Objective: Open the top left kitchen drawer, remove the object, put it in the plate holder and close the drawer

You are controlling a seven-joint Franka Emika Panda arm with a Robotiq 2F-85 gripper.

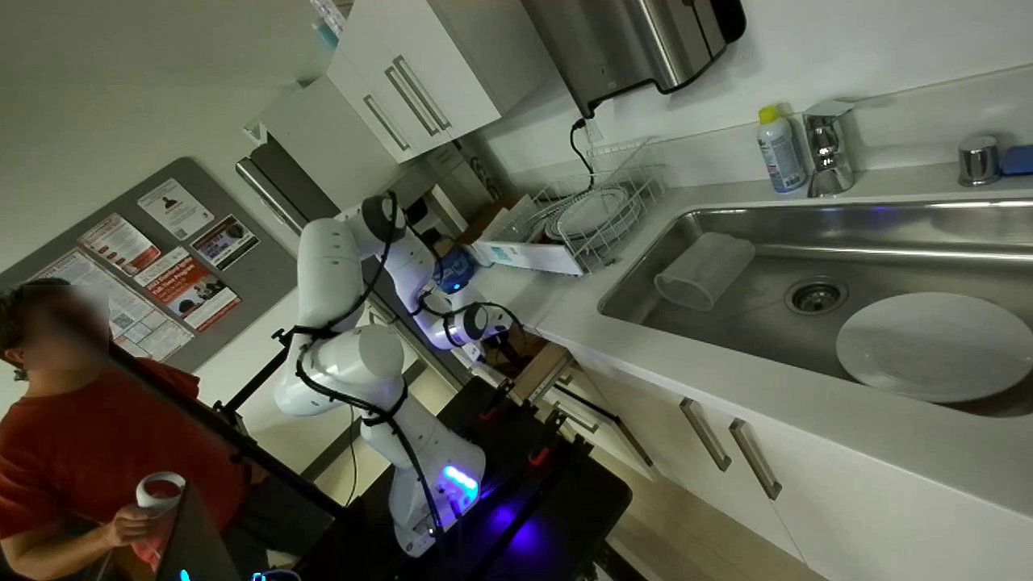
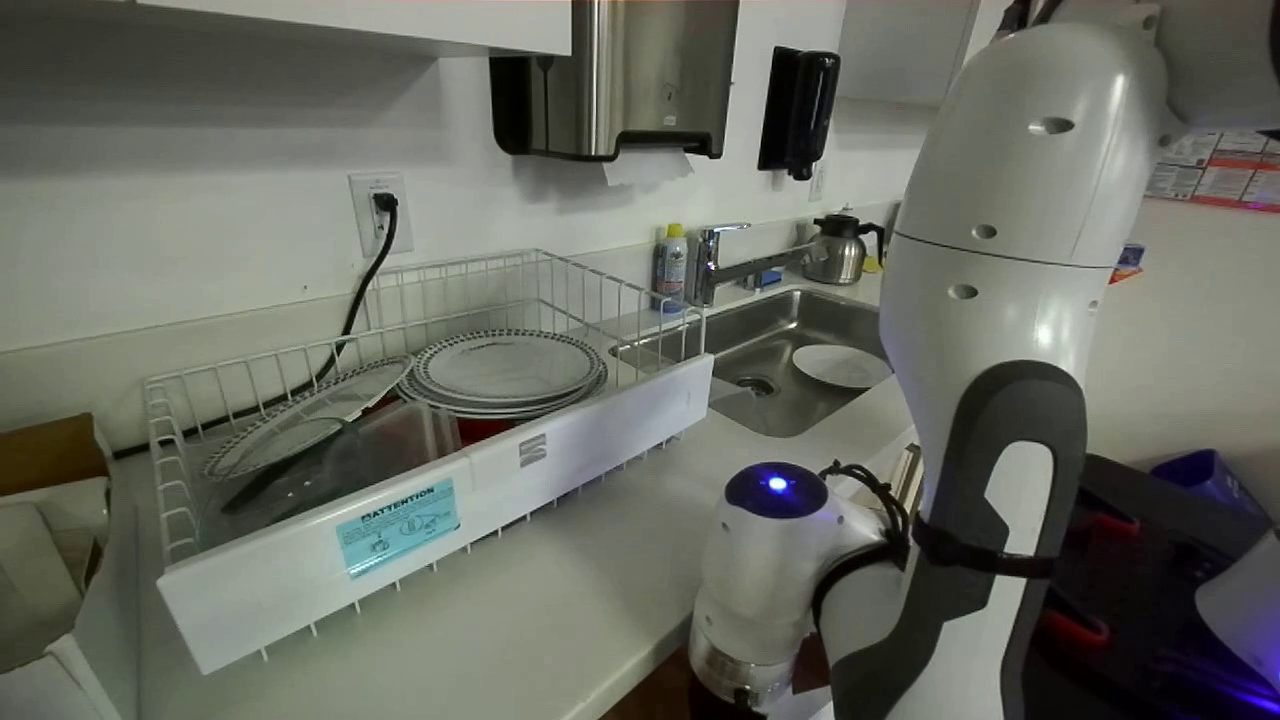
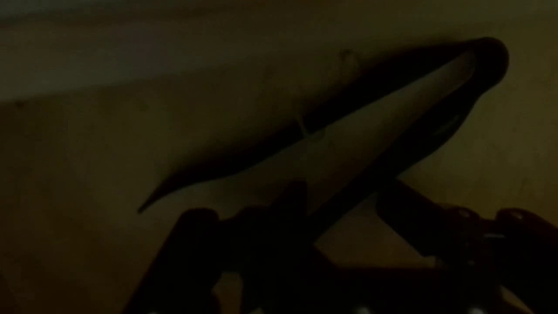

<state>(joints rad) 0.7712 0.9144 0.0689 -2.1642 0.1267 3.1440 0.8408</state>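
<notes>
Tongs (image 3: 418,139), dark, spread like a V on the wooden floor of the pulled-out drawer (image 1: 542,369). In the wrist view, one thin tip toward the left, the rounded bend toward the far right. On the near side, the gripper (image 3: 344,196), with its two fingers (image 3: 405,213) well apart and the nearer limb of the tongs between them. Contact with this limb: cannot tell, too dark there.

From left to right, in an exterior view: first a person (image 1: 97,436) in red shirt, face blurred, and behind, a grey board (image 1: 260,274) with papers (image 1: 173,208). Next, the white arm (image 1: 379,355), mounted on a black table (image 1: 597,484), bent over and reaching down into the drawer, below the left part of the white counter (image 1: 613,343).

On the counter, in both exterior views, the white wire rack (image 2: 620,418), with a stack of plates (image 2: 505,370) inside and, to the left of them, a clear box (image 2: 370,440).

Further to the right, the steel sink (image 1: 767,320), holding from left to right: a clear tub (image 1: 706,270) lying on its side, the drain (image 1: 817,296), and a large white plate (image 1: 936,347) at the near right. On the far side, behind the sink, a bottle (image 1: 780,153) with yellow cap, just left of the tap (image 1: 829,153).
</notes>
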